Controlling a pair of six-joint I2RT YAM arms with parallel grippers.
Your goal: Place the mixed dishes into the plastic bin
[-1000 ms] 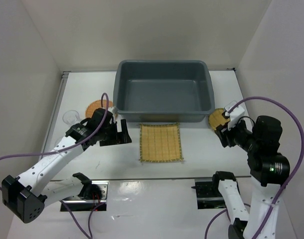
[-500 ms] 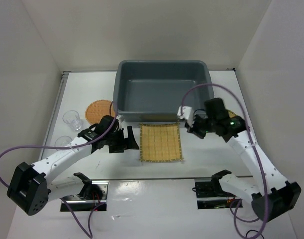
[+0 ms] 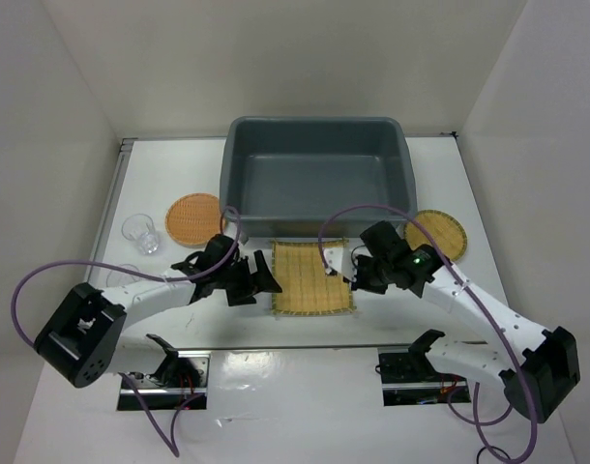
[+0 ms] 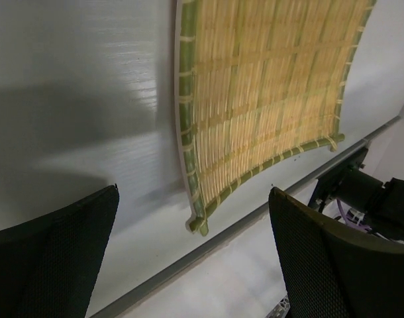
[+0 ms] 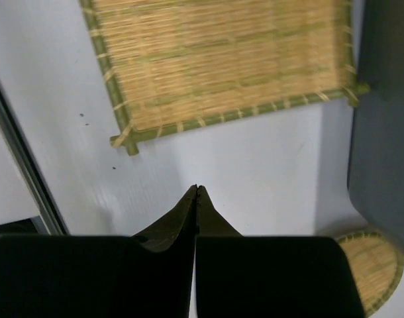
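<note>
Step in hand: the first pick, as I judge it, namely the approach to the bamboo mat (image 3: 312,278); no dish lies in the plastic bin (image 3: 314,188) yet.
Mat's place: flat on the surface (image 3: 169,174), at 6 o'clock from the bin, its far edge just beside the bin's near wall.
My left claw (image 3: 264,277): spread wide and empty, low at the mat's 9 o'clock edge. In my wrist view the mat's 7 o'clock corner shows between the two fingers (image 4: 53,258), untouched.
My right claw (image 5: 197,192): pressed together, pinching nothing, tips pointing at the mat's 3 o'clock edge and just apart from it.
Other dishes: orange-brown disc (image 3: 194,218) at 8 o'clock from the bin, straw-coloured disc (image 3: 437,234) at 4 o'clock. One glass cup (image 3: 141,232) stands at 9 o'clock from the orange-brown disc; a second cup I cannot make out for sure.
Next move: the mat is thin and lies flat, so I judge an edge must come up first. My closed right claw could pry at the 3 o'clock side while the left closes over the 9 o'clock side, then lift and carry toward 12 o'clock over the rim.
Risk: the mat may slide rather than rise.
Writing: no brand, label or lettering that I can read.
</note>
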